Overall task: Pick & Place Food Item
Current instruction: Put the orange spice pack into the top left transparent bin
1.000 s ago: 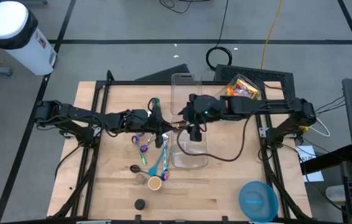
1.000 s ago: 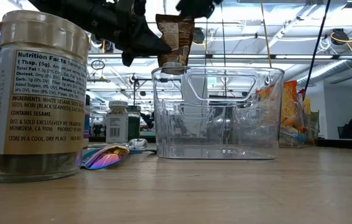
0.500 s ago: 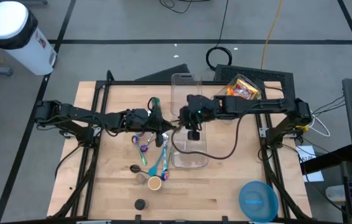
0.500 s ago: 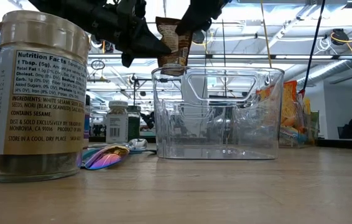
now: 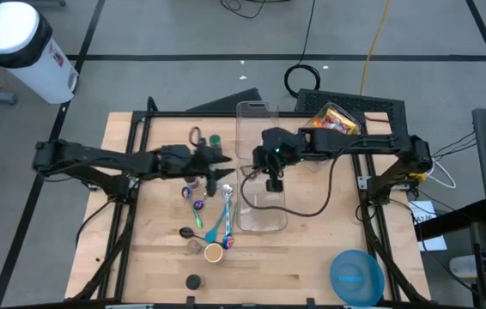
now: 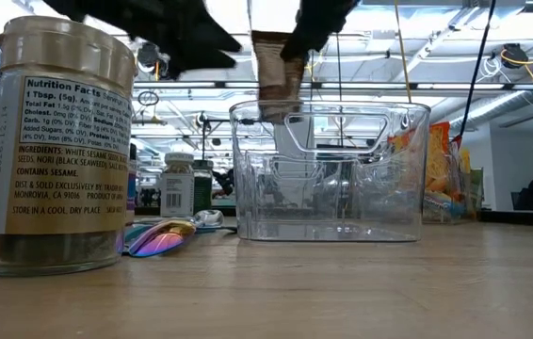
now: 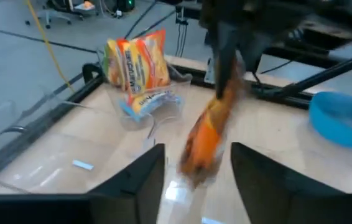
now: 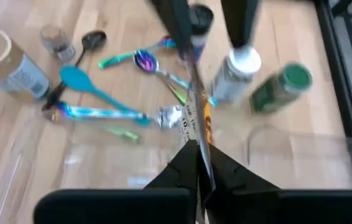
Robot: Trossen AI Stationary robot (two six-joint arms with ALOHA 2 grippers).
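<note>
Handover complete: the right gripper [image 5: 270, 184] now pinches the snack packet [image 6: 278, 77] above the clear plastic bin [image 6: 331, 171] (left end), while the left gripper [image 5: 217, 156], fingers parted and empty, has drawn back leftward. Lowering the packet into the bin likely comes next.

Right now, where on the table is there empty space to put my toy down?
The wood between the clear bin and the blue bowl is bare. So is the near left corner, left of the black cap. It is crowded left of the bin, around the spoons and spice jars. The left end effector is above there.
</note>
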